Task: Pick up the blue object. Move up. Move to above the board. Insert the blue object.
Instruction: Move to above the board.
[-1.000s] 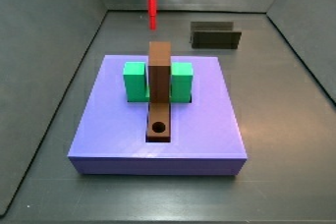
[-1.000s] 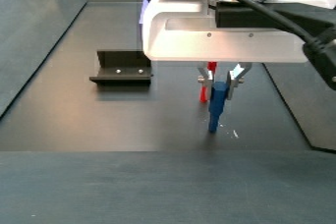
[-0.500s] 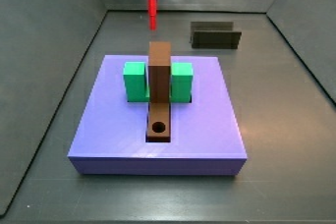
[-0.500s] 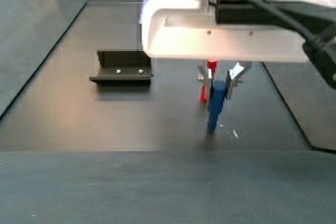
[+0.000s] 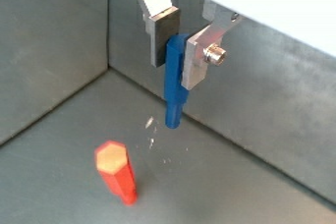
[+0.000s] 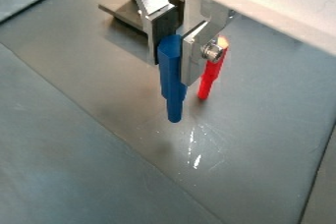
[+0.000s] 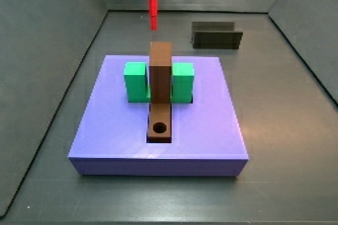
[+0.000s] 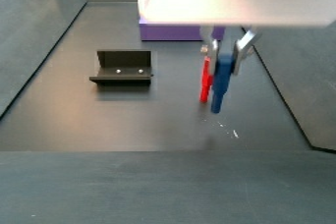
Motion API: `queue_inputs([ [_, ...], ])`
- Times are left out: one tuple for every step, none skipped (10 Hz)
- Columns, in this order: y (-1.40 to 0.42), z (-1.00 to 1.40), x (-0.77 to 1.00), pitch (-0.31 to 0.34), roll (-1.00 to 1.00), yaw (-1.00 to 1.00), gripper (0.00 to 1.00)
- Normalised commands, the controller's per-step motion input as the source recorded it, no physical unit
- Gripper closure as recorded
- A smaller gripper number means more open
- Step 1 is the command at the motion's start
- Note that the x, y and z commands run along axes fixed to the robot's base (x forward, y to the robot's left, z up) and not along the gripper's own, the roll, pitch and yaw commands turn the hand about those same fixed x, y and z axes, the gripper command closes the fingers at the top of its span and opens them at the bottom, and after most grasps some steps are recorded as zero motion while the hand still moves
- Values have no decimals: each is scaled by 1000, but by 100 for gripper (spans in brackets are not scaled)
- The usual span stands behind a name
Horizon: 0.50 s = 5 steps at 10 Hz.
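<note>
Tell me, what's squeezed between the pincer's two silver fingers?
The blue rod sits upright between the pincer's fingers, seen in both wrist views.

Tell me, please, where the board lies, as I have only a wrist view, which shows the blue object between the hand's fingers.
Observer: In a side view the board lies on a lavender slab. The hand holds the blue object beyond the slab, towards the back wall.
Operator: Is the hole free?
Observer: Yes. The round hole, near the end of the board farthest from the hand, has nothing in it.
Operator: Does anything stand beside the board?
Observer: Two green blocks flank it, one on each side.
</note>
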Motion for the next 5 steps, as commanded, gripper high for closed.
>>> queue_inputs([
  [0,1400,0,0,0,0,100],
  [-3,1400,1,-3,-9,-9,100],
  [-18,1400,-56,31,5,-1,100],
  [-11,1400,-3,39,-3,10,100],
  [11,766,36,82,-17,1,100],
])
